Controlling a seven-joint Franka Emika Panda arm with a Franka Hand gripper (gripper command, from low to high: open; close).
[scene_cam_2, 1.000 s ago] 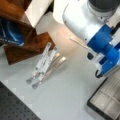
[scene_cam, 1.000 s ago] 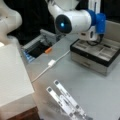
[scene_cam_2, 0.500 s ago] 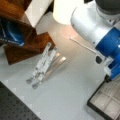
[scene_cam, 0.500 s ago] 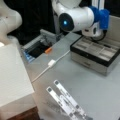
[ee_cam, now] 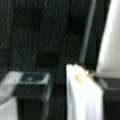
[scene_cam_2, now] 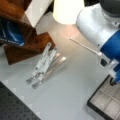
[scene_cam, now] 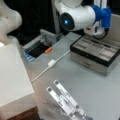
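In the wrist view my gripper (ee_cam: 71,81) has two black fingers (ee_cam: 32,95) standing apart. Between them is a white block (ee_cam: 83,100) with a chipped, yellowish top. It sits close to the right finger, and a dark gap separates it from the left one. Whether it touches either finger I cannot tell. In both front views the white and blue arm (scene_cam: 82,15) (scene_cam_2: 100,22) hangs over the far side of a black-rimmed compartment tray (scene_cam: 100,60) (scene_cam_2: 95,102). The fingertips are hidden there.
A folded metal stand (scene_cam: 66,101) (scene_cam_2: 46,65) lies on the grey table. A white cable with an adapter (scene_cam: 51,63) runs toward the compartment tray (scene_cam: 37,48), and an orange item lies at the table's edge. A big white box (scene_cam: 12,75) stands at the left. Wooden blocks (scene_cam_2: 27,45) lie beside the stand.
The arm's wrist has shifted slightly up and toward the right over the tray. The things on the table have not moved.
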